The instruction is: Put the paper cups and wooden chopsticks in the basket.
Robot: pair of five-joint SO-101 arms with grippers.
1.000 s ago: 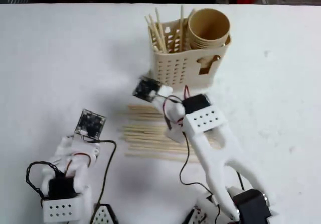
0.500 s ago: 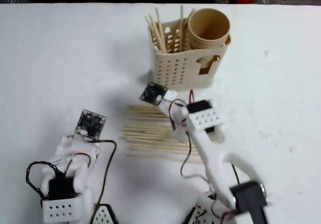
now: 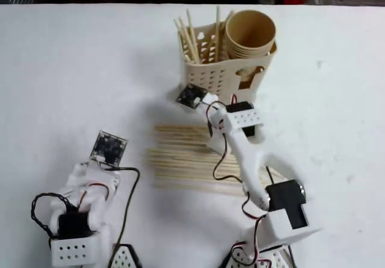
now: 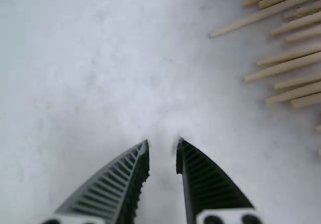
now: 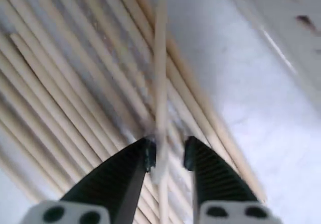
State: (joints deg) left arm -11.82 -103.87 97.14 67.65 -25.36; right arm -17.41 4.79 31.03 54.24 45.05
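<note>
white tabletop (image 3: 72, 57) carries everything: the basket (image 3: 225, 82) stands at the far side with the paper cups (image 3: 249, 33) nested in one side and a few upright chopsticks (image 3: 189, 33) in the other, while the pile of chopsticks (image 3: 180, 160) lies flat just in front of it. the right gripper (image 5: 168, 153) hangs over the pile's basket-side edge, jaws drawn nearly together around a single chopstick (image 5: 160, 58) that crosses the others at an angle. it seems pinched toward one end, and it sits closer to one jaw than the other. that looks like the weak point: a thin round stick held off its middle could pivot or slip out on the way up, and its long free end could snag the basket's rim or knock the upright chopsticks. the left gripper (image 4: 162, 146) sits low over bare table beside the pile's tips, jaws a narrow gap apart, holding nothing, well away from the basket.
</note>
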